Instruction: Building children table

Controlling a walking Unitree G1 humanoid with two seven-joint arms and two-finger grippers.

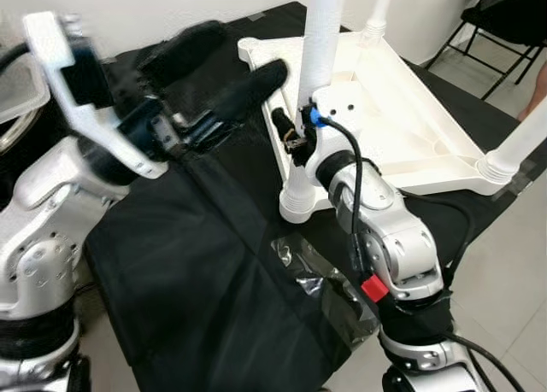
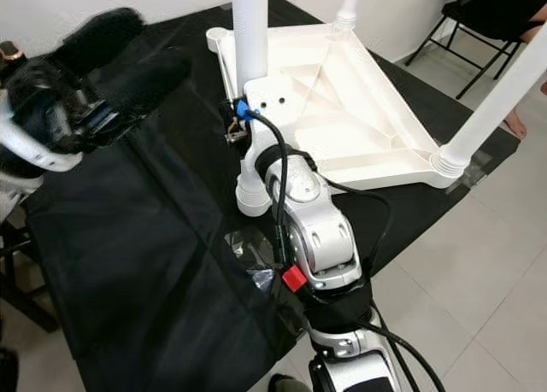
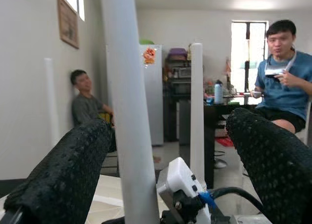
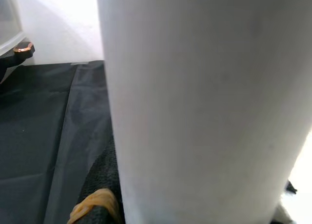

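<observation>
A white children table (image 1: 410, 127) lies upside down on a black cloth, its legs pointing up. My right gripper (image 1: 297, 134) is shut on the near-left leg (image 1: 320, 42), low down near its base; in the right wrist view that leg (image 4: 195, 102) is very close, with a black finger (image 4: 100, 194) beside it. My left gripper (image 1: 252, 50) hovers open to the left of the same leg. In the left wrist view its two fingers (image 3: 73, 175) stand wide apart with the leg (image 3: 129, 112) between them, not touching.
Two more legs stand at the far corner (image 1: 376, 8) and the right corner (image 1: 517, 144). Crumpled clear wrap (image 1: 312, 277) lies on the black cloth (image 1: 197, 272). A folding chair (image 1: 491, 42) stands at the back right. Two people (image 3: 282, 82) sit across the room.
</observation>
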